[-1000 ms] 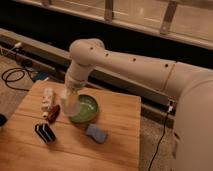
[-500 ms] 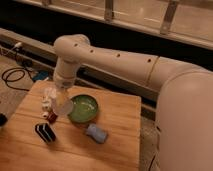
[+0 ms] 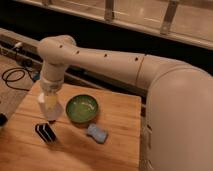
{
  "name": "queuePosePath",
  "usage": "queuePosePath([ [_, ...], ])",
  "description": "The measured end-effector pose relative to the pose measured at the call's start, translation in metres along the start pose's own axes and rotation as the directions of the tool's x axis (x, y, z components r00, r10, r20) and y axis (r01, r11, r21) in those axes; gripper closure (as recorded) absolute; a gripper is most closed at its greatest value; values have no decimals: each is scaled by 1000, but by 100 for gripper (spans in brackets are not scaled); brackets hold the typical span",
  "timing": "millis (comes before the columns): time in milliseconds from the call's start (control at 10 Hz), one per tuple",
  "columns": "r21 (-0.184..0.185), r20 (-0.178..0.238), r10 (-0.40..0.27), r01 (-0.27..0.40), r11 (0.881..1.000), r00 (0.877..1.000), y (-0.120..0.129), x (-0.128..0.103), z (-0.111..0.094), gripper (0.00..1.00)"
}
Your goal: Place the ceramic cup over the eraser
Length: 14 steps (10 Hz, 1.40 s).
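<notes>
1. Arm [image 3: 100, 60] comes in from the right, bends at a rounded elbow upper left, wrist drops down at a tilt over the left part of the wooden table [image 3: 120, 150].
2. Gripper [image 3: 50, 102] sits well above the table's left side, just left of the green bowl [image 3: 82, 108]. Fingers pressed together on the ceramic cup [image 3: 51, 111]; cup is whitish, hangs right under the wrist, lower end clear of the tabletop.
3. Eraser [image 3: 45, 132]: black block w/ white stripes, lies on the table just in front of and slightly left of the cup. Apart from the cup, uncovered.
4. Green bowl: round, upright, mid-table, near the cup's right side.
5. Blue pad [image 3: 97, 133] lies in front of the bowl, to the right of the eraser, well apart from it.
6. Black cable [image 3: 15, 77] coiled on the floor beyond the table's left edge.
</notes>
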Motion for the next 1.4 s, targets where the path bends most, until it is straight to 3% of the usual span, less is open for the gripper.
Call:
queuePosePath([
  [600,-57,-4,-46,45,997,999,27,-49,32,100],
  [1400,-56,-5,-45,44,997,999,26,-48,32,100],
])
